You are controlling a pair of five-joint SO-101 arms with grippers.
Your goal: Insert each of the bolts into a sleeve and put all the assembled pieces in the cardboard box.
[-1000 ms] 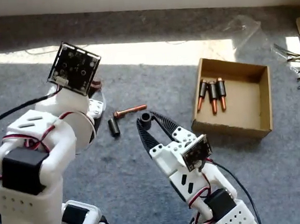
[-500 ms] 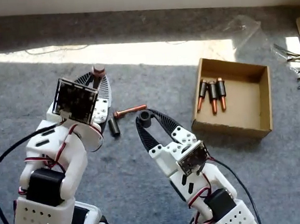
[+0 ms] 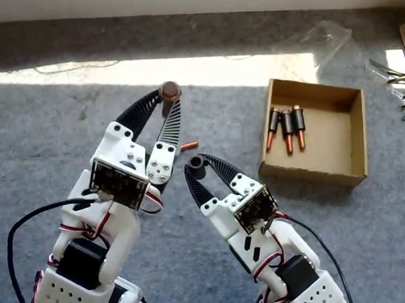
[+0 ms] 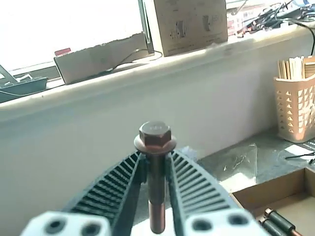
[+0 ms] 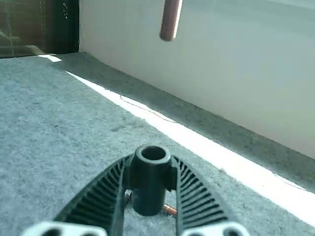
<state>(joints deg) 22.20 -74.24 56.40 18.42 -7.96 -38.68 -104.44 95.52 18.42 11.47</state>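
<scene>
My left gripper (image 3: 169, 98) is shut on a copper bolt (image 3: 170, 91), head up, raised above the grey carpet. In the left wrist view the bolt (image 4: 156, 162) stands upright between the fingers, its shaft pointing down. My right gripper (image 3: 195, 170) is shut on a black sleeve (image 3: 197, 166), bore facing up, just below and right of the bolt. From the right wrist the sleeve (image 5: 149, 174) shows its open bore, and the bolt's tip (image 5: 171, 19) hangs above it, off to one side. A second bolt (image 3: 189, 146) lies on the carpet, partly hidden. The cardboard box (image 3: 309, 173) holds three assembled pieces (image 3: 287, 131).
A clear plastic bag (image 3: 325, 38) lies behind the box. Black cable ties (image 3: 402, 86) lie at the right edge. A pale wall runs along the far side of the carpet. A slotted basket (image 4: 296, 105) stands near that wall.
The left arm has swung its gripper, with the bolt, forward and to the right, close to the sleeve. The right gripper has barely shifted, sleeve still in it.
</scene>
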